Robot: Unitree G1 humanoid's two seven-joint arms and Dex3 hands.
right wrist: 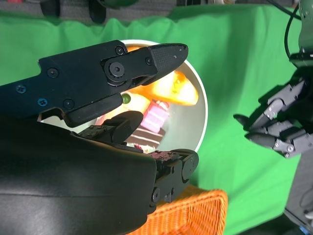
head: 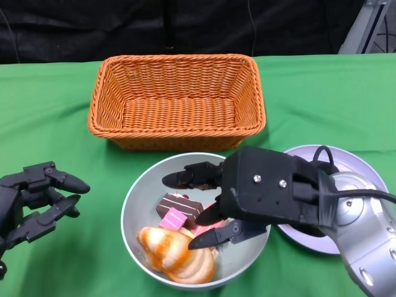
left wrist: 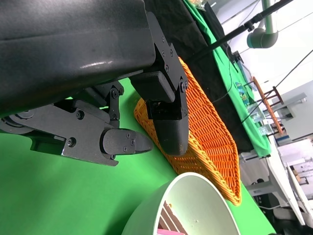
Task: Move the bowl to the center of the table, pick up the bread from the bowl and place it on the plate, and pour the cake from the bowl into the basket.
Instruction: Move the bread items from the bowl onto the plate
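Plate (head: 365, 167) only in head view, under right hand (head: 247, 198), fingers apart over bowl (head: 133, 204); swirled tan bread (head: 176, 253) beneath.

I see my right hand (head: 213, 207) spread over the bowl (head: 133, 207), above bread (head: 176, 253) and cake (head: 179, 210). Basket (head: 177, 99) sits at twelve o'clock, plate (head: 362, 164) at three, left hand (head: 37, 198) empty at nine.
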